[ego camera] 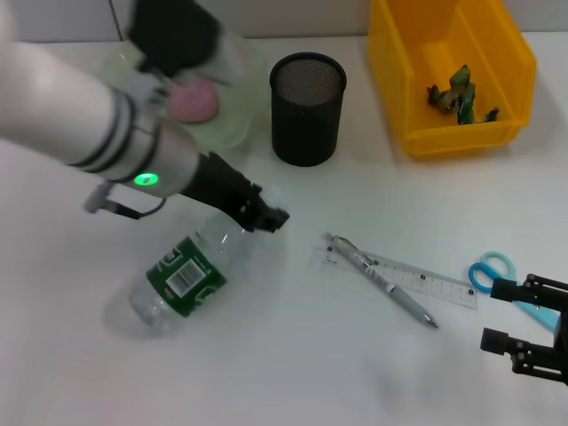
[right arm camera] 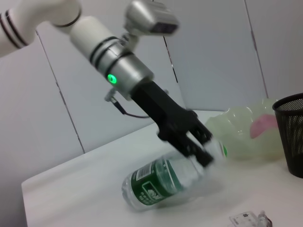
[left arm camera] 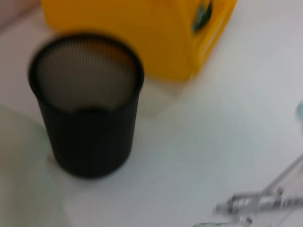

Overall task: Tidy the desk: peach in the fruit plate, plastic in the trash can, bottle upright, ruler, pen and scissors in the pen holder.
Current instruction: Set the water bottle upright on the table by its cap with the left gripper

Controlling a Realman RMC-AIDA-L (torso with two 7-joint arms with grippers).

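On the white counter, the left gripper sits left of centre in the head view, its dark fingers clamped on the neck end of the clear bottle. The bottle has a green label and slants from the gripper down toward the lower left of the frame; in the right wrist view its base rests on the counter while the neck end is raised in the gripper, though motion blur there makes the exact contact hard to read.

In the upper left of the head view the pink peach lies in the pale translucent fruit plate, partly hidden by the left arm. Just right of the plate stands the black mesh pen holder, upright. In the upper right corner sits the yellow trash can, with a crumpled green piece of plastic inside it.

Right of centre, the clear ruler lies flat on the counter with the pen lying diagonally across it. At the right edge the blue-handled scissors lie on the counter, partly covered by the right gripper, which is in the lower right corner with its fingers apart.
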